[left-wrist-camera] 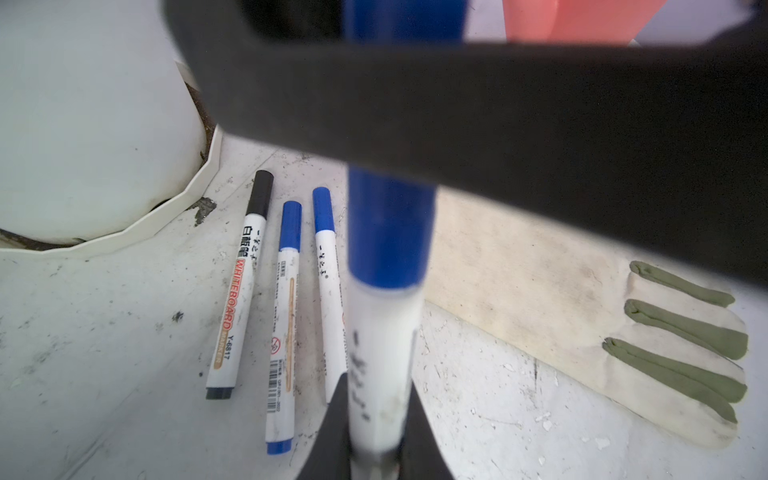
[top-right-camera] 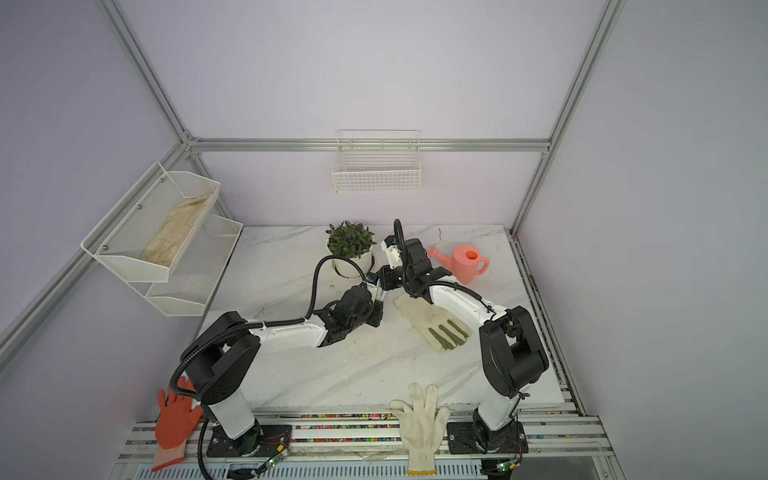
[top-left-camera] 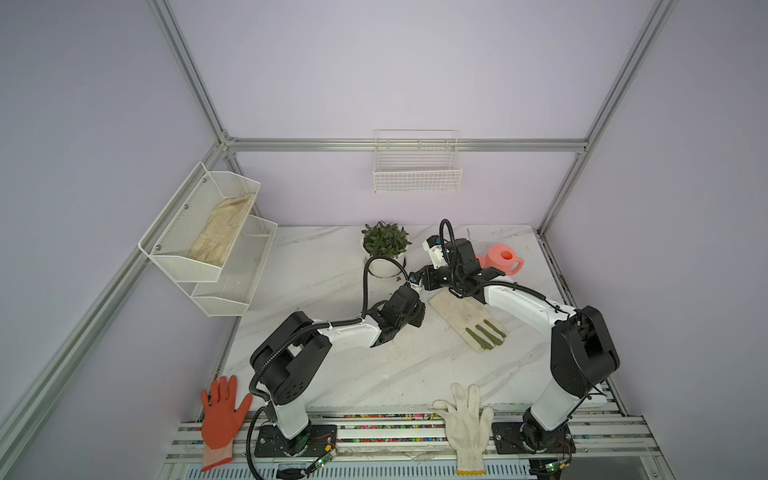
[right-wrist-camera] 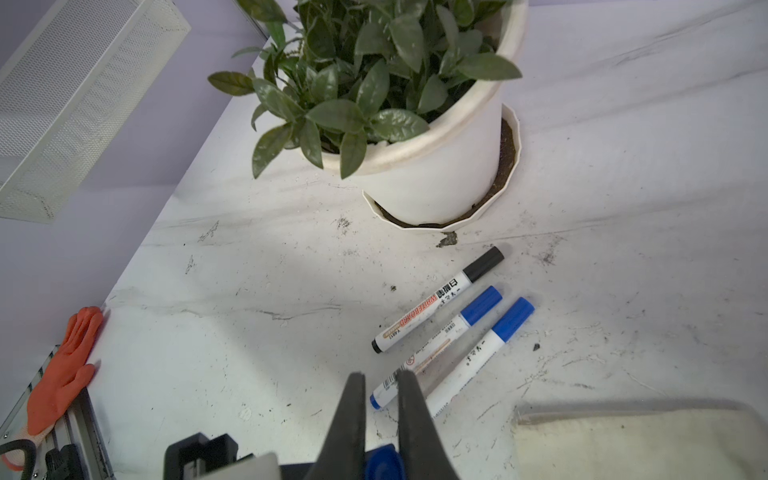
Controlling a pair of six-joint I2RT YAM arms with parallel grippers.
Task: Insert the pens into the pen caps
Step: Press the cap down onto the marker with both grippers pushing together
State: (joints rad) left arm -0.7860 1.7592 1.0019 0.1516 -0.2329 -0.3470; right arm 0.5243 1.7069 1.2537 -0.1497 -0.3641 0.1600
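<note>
1. At the front edge of the table, an orange glove and a white knit glove hang over the rail, well apart, each near an arm base.
2. Mid-table, the left gripper is clamped narrow on the white barrel of a pen, which it holds off the surface.
3. A blue cap sits on the far end of that barrel. The right gripper pinches it, jaws nearly together.
4. One right finger crosses the left wrist view and covers the cap's middle.
5. Below the grippers, three capped pens lie side by side on the table: a black-capped pen and two blue-capped pens. The arms hide them in both top views.
6. A work glove with green fingertips lies flat just beside them, its cuff partly hidden by the right arm.
7. Beyond them, a potted plant stands in its saucer, near the black cap. A pink watering can stands further right.
8. On the walls hang a mesh shelf holding a pale glove, and a wire basket.
</note>
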